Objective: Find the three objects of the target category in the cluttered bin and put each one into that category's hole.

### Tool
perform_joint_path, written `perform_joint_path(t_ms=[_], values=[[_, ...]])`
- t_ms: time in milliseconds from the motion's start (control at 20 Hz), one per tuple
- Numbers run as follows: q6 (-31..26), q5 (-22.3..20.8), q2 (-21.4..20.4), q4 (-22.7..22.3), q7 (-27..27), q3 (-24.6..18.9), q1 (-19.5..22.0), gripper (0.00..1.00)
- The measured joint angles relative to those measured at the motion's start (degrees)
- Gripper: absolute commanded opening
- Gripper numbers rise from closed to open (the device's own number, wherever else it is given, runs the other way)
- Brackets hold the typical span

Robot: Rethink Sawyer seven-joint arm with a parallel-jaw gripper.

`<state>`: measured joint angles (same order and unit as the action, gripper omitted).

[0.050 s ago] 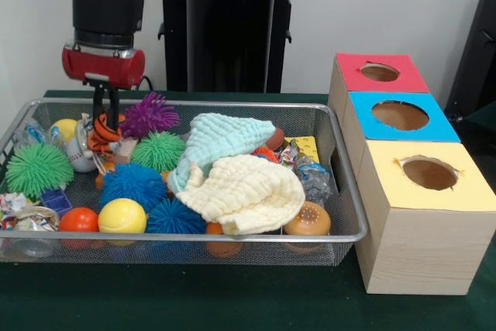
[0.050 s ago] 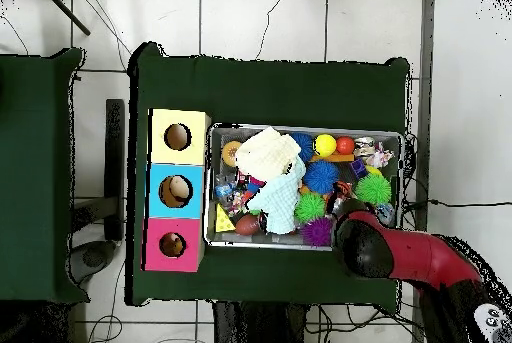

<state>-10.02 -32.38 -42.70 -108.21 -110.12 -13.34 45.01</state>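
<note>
At the black two-fingered gripper (image 1: 105,116), an orange-and-black striped soft toy (image 1: 101,136) is seen by the clutter at the far end of the silver wire-mesh bin (image 1: 341,191). The fingers are seen close together at this toy, but whether they are clamped on it and lifting it or merely touching cannot be told. Just beside the gripper, a purple spiky rubber ball (image 1: 149,113) and a green spiky rubber ball (image 1: 158,149) are close to the toy, and a white baseball with red stitching (image 1: 77,153) lies on its other side. Below these, toward the camera, a blue spiky rubber ball (image 1: 132,184), a smooth yellow ball (image 1: 122,216) and a smooth orange ball (image 1: 79,220) are found. Further from the gripper, a pale blue knitted cloth (image 1: 221,137) and a cream waffle-weave cloth (image 1: 246,190) are draped over the middle of the bin, so part of its contents is hidden.

Well apart from the gripper, beyond the bin's other end, a wooden box with red, blue and yellow tops (image 1: 418,215) is set, each top pierced by a round hole.

The step in hand is judged to be the picking of one object from the clutter. The target category is not shown, so it cannot be said which hole is meant. A clean vertical lift clear of the neighbouring spiky balls would be called for next, before any carry across to the box.
</note>
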Motion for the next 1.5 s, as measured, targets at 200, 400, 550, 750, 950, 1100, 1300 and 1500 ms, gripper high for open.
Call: perform_joint_path(t_ms=[200,400,550,750,950,1100,1300,1500], values=[[-2.22,2.24,-3.56,-2.67,0.00,0.00,-0.05,0.00],[-3.40,4.35,-6.98,-5.22,0.00,0.01,-0.51,0.00],[-3.86,5.52,-8.75,-6.53,0.00,0.00,-1.07,0.00],[-4.53,7.00,-10.66,-8.02,0.00,0.00,-1.83,0.00],[-5.14,7.84,-11.75,-8.86,0.00,0.00,-2.34,0.00],[-5.92,8.61,-12.67,-9.62,0.00,0.00,-2.93,0.00],[-7.20,9.93,-14.02,-10.50,0.00,0.01,-3.78,0.00],[-8.25,11.22,-15.32,-11.41,0.00,0.01,-4.80,0.00]])
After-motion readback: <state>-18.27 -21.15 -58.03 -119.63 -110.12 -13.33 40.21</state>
